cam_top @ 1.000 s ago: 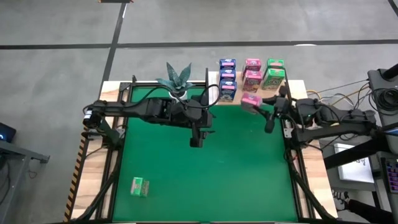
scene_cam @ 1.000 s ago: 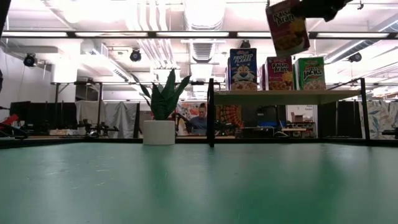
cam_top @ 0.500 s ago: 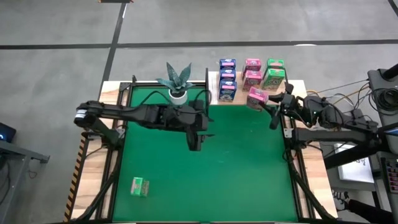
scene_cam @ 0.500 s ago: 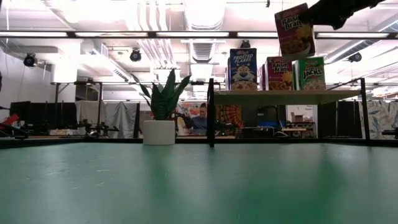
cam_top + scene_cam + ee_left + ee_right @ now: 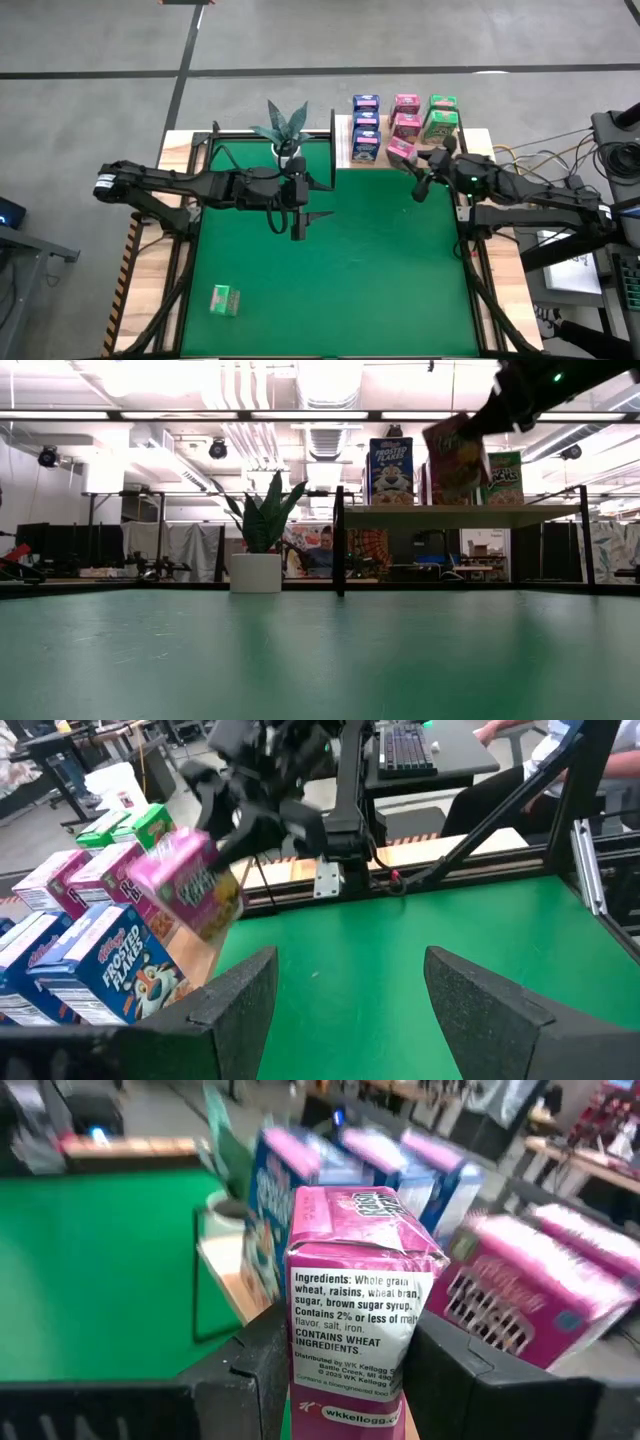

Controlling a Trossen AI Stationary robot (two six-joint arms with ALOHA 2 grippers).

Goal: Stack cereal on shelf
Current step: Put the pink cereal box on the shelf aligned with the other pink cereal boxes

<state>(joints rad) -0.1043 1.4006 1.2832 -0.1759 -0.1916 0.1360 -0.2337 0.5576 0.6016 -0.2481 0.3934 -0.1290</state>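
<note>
Right gripper [image 5: 418,180] clamped on a pink cereal box [image 5: 401,152], hanging right at the shelf [image 5: 343,148] front by the other boxes. Left gripper [image 5: 297,222] part open, holding nothing, over the mat [image 5: 330,290]. One green box [image 5: 225,299] sitting near the front-left corner.

A potted plant [image 5: 285,131] with spiky green leaves stands in a white pot at the far edge of the green mat [image 5: 380,280], left of centre. Past the table the room is busy: a person [image 5: 322,552] sits at a desk well behind the plant, and ducts and strip lights run along the ceiling. A keyboard [image 5: 405,745] lies on a desk off to the right.
</note>
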